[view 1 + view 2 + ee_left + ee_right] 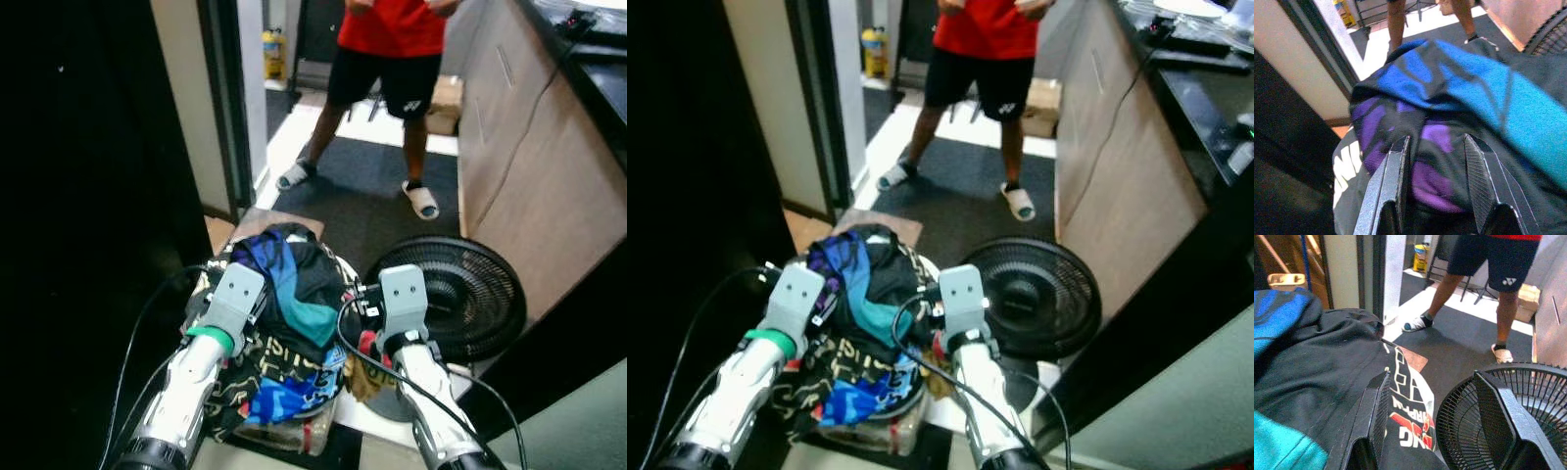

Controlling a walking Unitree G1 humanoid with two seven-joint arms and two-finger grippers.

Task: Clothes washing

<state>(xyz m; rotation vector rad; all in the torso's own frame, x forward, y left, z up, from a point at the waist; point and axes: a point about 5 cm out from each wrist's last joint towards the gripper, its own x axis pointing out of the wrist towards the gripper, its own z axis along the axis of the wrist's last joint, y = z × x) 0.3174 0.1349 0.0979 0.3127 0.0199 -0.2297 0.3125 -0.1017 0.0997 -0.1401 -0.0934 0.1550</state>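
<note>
Between the two silver arms, low in front of the robot, sits a heaped pile of clothes in black, blue, teal and purple fabric, some of it with white lettering, mounded over what looks like a container whose clear lower edge peeks out beneath; what kind of container it is cannot be told.

The left end effector is right at the pile's left flank: its two black fingers are spread apart, with purple-and-black cloth lying in the gap between them, not pinched. The right end effector is at the pile's right edge, fingers likewise parted; one finger lies against the black garment with red and white print, the other stands over the fan grille.

Just right of the pile, touching or nearly so, a round black floor fan lies with its grille facing up. Beyond the pile, a small brown mat lies on the floor, then a dark carpet where a person in a red shirt and black shorts stands in white slippers. Right of the fan runs a light-wood cabinet front with a dark counter on top. Left of the pile is a dark doorframe, and far behind it a yellow bottle.
</note>
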